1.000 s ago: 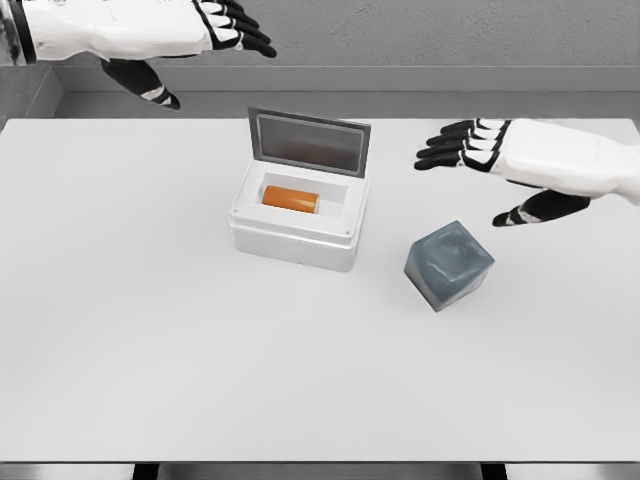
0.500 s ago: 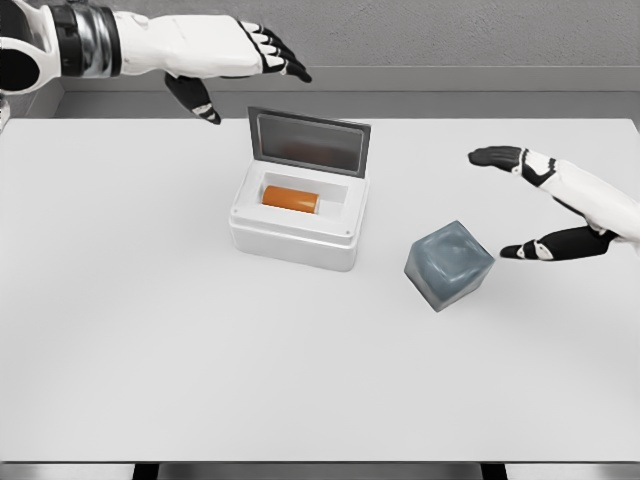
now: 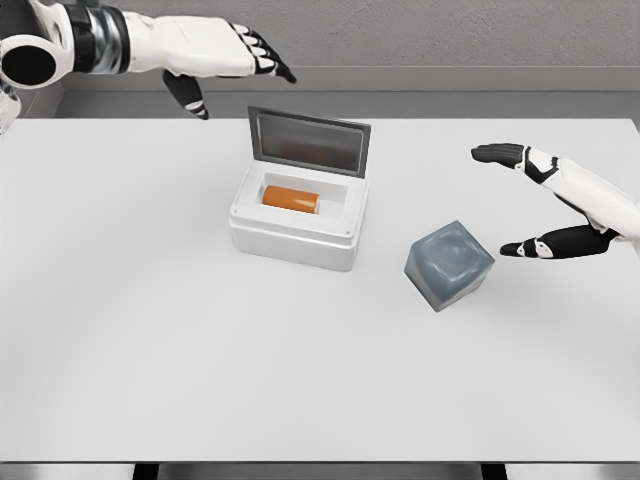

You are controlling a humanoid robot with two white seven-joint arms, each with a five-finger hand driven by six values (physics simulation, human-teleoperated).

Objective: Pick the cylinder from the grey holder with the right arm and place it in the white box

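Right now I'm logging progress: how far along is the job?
It looks done: the orange cylinder lies inside the open white box. The grey holder is empty. The right hand hangs open beside it; the left hand is raised at the back. Nothing visibly remains.

1. A simulated test bench is showing: a plain, smooth white tabletop (image 3: 150, 340) is filling the view.
2. A flat grey back wall (image 3: 450, 35) is standing behind it, evenly rendered.

You have a broad white table (image 3: 200, 380) filling most of the view, and a grey wall (image 3: 450, 40) running behind its far edge.
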